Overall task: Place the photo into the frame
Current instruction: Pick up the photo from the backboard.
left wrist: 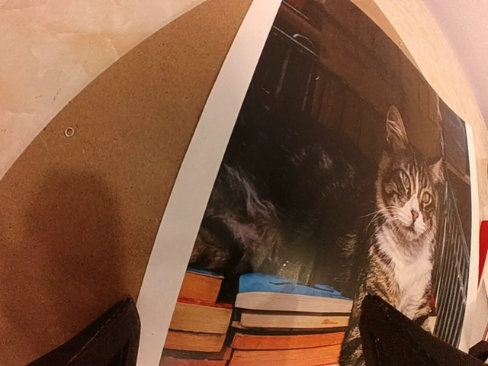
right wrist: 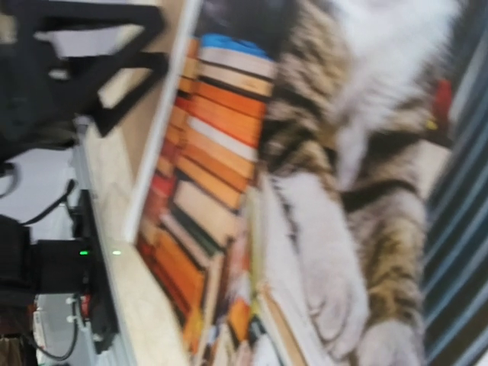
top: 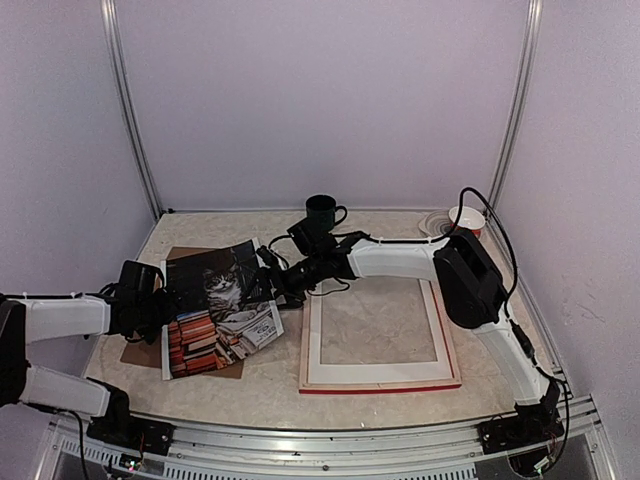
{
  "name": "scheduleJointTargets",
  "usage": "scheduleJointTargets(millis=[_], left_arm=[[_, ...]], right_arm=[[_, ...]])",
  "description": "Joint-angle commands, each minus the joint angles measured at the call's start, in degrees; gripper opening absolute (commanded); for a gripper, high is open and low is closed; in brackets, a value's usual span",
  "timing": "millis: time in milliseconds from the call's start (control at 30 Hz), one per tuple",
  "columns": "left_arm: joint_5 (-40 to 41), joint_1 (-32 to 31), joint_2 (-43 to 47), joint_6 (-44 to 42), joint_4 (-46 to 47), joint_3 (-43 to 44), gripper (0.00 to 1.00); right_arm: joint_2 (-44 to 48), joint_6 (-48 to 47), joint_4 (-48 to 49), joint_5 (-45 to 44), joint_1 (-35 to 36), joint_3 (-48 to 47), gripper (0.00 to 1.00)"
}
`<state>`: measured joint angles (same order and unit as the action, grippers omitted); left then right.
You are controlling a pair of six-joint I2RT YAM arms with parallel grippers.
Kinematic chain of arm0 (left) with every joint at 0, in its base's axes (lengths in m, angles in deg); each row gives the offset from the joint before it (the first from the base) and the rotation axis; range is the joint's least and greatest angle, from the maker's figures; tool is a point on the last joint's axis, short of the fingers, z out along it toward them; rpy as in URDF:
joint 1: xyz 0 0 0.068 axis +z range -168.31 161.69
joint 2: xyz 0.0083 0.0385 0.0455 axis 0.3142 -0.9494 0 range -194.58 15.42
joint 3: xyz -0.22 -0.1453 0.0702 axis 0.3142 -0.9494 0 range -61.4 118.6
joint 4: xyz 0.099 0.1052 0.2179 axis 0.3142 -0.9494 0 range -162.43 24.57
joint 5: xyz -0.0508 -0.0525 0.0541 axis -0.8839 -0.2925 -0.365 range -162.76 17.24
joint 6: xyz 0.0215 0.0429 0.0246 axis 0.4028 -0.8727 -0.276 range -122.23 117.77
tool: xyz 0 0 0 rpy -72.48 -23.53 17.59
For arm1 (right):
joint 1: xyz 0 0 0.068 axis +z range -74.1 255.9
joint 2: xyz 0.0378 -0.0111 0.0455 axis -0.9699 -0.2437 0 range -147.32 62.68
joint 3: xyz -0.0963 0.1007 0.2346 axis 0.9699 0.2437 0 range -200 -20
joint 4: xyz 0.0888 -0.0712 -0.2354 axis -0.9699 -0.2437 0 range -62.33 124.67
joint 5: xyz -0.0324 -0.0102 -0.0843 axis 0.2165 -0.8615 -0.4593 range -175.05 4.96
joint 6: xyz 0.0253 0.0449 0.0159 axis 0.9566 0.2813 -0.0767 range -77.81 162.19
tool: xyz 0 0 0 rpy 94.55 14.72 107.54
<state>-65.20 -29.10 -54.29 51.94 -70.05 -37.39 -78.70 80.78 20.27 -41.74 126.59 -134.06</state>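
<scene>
**Though Side by Side, Not Yet Joined**

Where the brown fibreboard backing sheet (left wrist: 114, 152) rests on the marbled table (top: 270, 385), the large paper print of a tabby cat among stacked books (top: 220, 310) lies picture-up on it, just left of the big rectangular red-edged frame (top: 380, 376), which lies flat. The left gripper (top: 155, 300) hovers at the print's left edge, fingers (left wrist: 114, 339) spread wide. The right gripper (top: 272, 282) is at its right edge — open, too.

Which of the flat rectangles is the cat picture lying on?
The brown board on the left, peeking out around the photo. The red-edged frame lies separately to its right.
</scene>
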Motion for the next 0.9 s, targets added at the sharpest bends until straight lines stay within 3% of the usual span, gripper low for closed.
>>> scheduleJointTargets(millis=[0,133,467,667,867], left_arm=[[-2.8,0.2,-0.1,0.6,-0.8,-1.3,0.99],[-2.6,0.2,0.3,0.6,-1.1,-1.0,0.99],[-2.8,0.2,1.7,0.8,-1.4,-1.5,0.99],[-3.0,0.2,2.9,0.9,-1.7,-1.6,0.99],[-2.7,0.2,4.4,1.1,-2.4,-1.4,0.99]], right_arm=[[5.6,-1.7,3.3,2.0,-0.2,1.3,0.97],[6.2,-1.8,4.0,2.4,-0.4,1.9,0.86],[4.0,1.2,5.1,4.5,-0.5,3.5,0.37],[4.3,1.2,4.9,4.8,-0.7,3.4,0.2],[6.1,-0.4,4.2,4.6,-1.2,4.2,0.13]])
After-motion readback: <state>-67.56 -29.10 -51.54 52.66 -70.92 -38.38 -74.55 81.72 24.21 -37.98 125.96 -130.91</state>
